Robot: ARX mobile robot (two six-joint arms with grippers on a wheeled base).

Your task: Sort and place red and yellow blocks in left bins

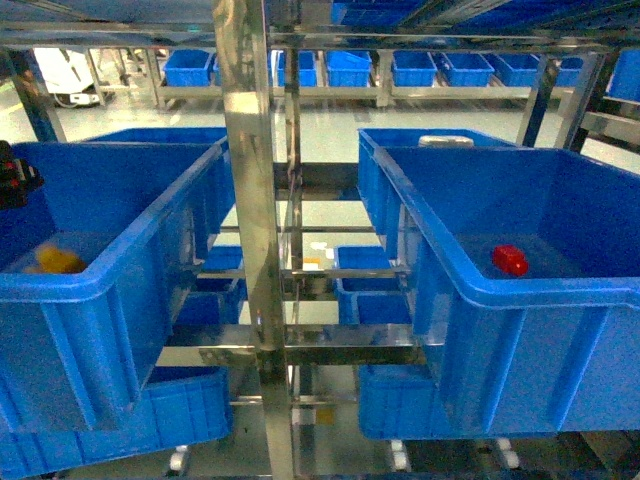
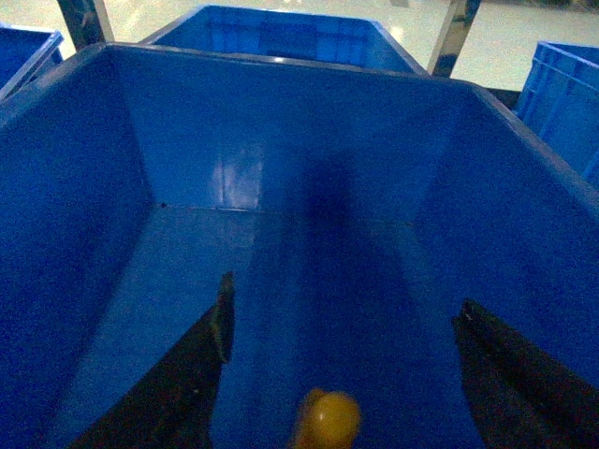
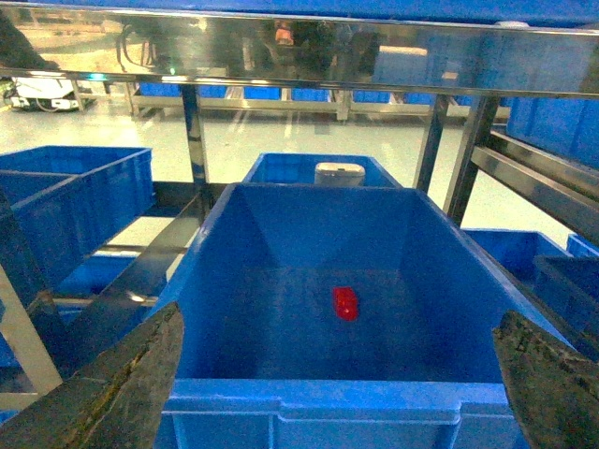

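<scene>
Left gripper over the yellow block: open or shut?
Open. In the left wrist view the left gripper has its fingers spread wide, the yellow block lying untouched between them on the crate floor.

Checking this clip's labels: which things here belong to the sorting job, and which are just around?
Job: yellow block in the left bin; red block in the right bin; open left gripper.
Around: white object, steel rack post, far shelf bins.

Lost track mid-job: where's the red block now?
The red block lies on the floor of the right blue crate in the head view, alone, toward the middle.
</scene>
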